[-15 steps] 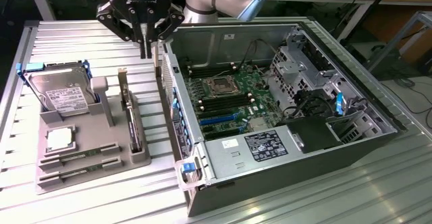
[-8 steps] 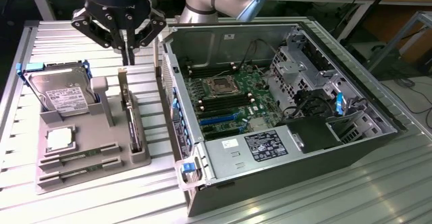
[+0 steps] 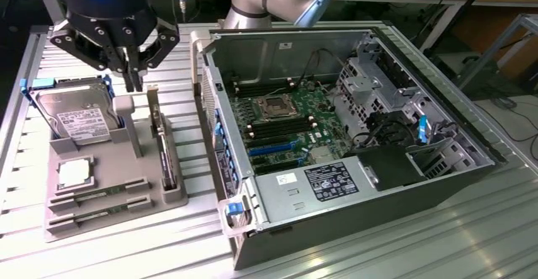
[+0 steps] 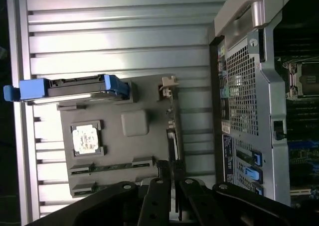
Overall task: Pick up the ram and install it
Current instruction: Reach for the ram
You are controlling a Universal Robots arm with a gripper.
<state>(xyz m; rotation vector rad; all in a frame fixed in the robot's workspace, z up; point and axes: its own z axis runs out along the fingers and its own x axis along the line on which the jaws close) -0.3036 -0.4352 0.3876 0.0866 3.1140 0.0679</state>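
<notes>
Ram flat in tray slot, toward 6 o'clock of tool; tool hovering beside drive, closed and empty. Centre over it, align with long edges, lift straight.

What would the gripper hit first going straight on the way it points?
Probably the upright dark card on the grey tray, right of the raised block. Depth is unclear, so the gripper could meet the raised block instead.
</notes>
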